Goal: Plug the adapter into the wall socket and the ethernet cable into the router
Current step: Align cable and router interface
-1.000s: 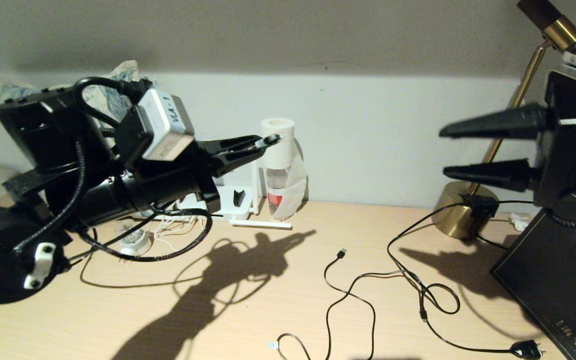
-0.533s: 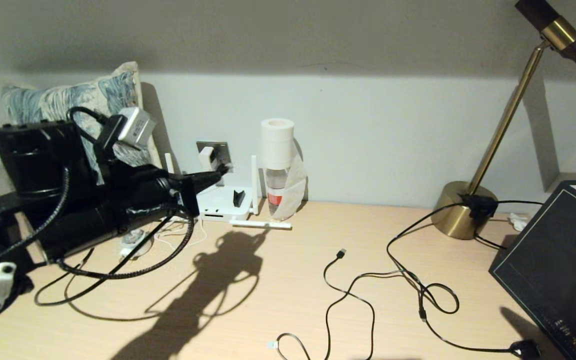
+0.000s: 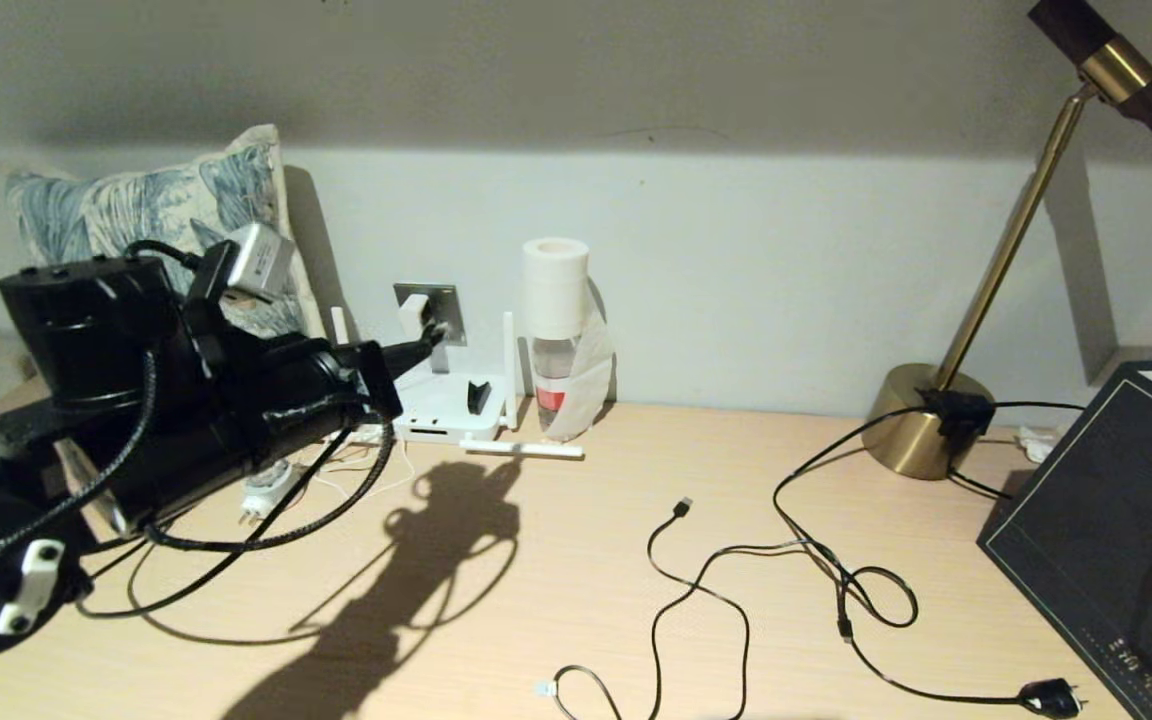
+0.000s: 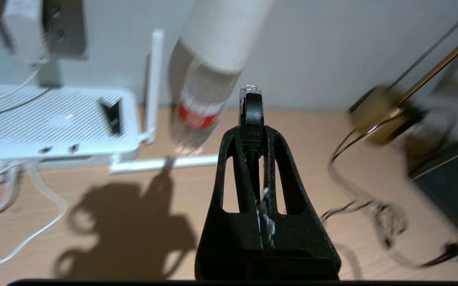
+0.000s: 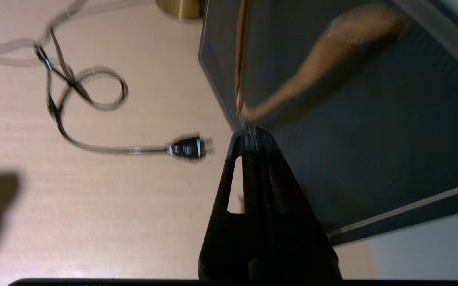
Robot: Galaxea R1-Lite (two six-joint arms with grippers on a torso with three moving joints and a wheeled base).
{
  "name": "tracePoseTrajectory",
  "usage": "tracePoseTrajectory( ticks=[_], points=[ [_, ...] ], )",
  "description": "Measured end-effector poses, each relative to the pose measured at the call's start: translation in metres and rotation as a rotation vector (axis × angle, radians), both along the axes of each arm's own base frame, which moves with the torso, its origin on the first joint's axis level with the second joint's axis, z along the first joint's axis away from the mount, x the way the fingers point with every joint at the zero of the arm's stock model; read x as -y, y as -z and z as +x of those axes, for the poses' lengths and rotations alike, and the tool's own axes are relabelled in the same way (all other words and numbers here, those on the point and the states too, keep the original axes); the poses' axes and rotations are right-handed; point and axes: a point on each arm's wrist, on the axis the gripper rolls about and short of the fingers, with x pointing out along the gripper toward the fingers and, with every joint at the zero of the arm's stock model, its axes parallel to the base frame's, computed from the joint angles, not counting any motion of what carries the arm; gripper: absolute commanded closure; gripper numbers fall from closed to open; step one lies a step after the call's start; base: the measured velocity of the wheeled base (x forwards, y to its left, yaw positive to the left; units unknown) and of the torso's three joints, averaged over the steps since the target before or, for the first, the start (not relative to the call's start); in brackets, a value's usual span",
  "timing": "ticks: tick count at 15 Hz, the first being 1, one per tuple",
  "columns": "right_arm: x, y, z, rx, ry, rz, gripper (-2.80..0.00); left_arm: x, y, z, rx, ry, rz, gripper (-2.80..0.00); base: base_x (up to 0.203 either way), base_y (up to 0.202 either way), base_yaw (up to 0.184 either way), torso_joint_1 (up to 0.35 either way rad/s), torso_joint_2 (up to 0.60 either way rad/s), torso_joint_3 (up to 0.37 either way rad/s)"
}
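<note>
My left gripper (image 3: 428, 345) (image 4: 253, 133) is shut on the ethernet cable (image 4: 251, 109). Its clear clip connector (image 4: 250, 89) sticks out past the fingertips. The gripper hangs high over the desk, well in front of the white router (image 3: 446, 405) (image 4: 54, 123) and the grey wall socket (image 3: 433, 299) (image 4: 65, 28). The white adapter (image 3: 414, 313) (image 4: 21, 28) sits in that socket, its thin white cord running down. My right gripper (image 5: 249, 135) is shut and empty at the far right, over the edge of a dark tray (image 5: 352, 131).
A bottle with a white paper roll on top stands right of the router, and a white antenna (image 3: 521, 449) lies flat before it. A round travel plug (image 3: 261, 490), a USB cable (image 3: 681, 510), a black plug (image 3: 1051, 697), a brass lamp (image 3: 926, 430) and a pillow (image 3: 156, 200) surround the desk.
My left arm dropped and swung left, bringing the held cable from the bottle's paper roll down to in front of the socket and router. The right gripper pulled out of the head view.
</note>
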Motion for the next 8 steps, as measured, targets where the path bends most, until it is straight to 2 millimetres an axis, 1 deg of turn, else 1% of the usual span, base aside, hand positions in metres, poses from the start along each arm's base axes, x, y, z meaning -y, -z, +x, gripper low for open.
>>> tracePoseTrajectory(
  ticks=[2,6,8],
  points=[
    [0.000,0.015,-0.003,-0.008,-0.010,-0.001,0.00,0.001,0.006,0.000,-0.001,-0.002,-0.023,0.00,0.000,0.000,0.000,0.000,0.00,0.000],
    [-0.005,0.036,-0.014,0.080,-0.228,0.039,0.00,0.001,0.010,-0.001,-0.001,0.000,-0.021,0.00,0.000,0.000,0.000,0.000,0.00,0.000],
    [-0.006,0.044,-0.015,0.137,-0.281,0.061,0.00,0.000,0.011,-0.002,-0.003,-0.002,-0.017,0.00,0.000,0.000,0.000,0.000,0.00,0.000]
  ],
)
